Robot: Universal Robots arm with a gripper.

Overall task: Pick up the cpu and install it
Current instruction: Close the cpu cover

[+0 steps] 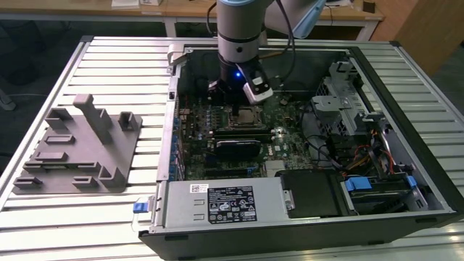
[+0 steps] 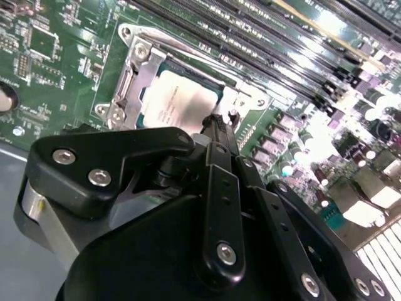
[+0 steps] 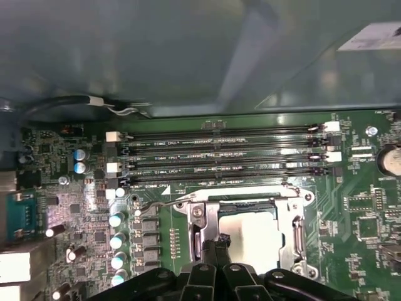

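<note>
On the grey slatted table an open computer case holds the cpu in its socket, far side, where the closed, empty gripper hovering close could bump it crooked.

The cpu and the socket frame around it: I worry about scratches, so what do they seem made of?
The cpu: its top looks like matte silvery-grey metal, flat with a soft, even sheen. The socket frame: probably bare or plated steel, brighter than the chip, judging by its sharp glints, stamped edges and screw heads at the corners.
</note>
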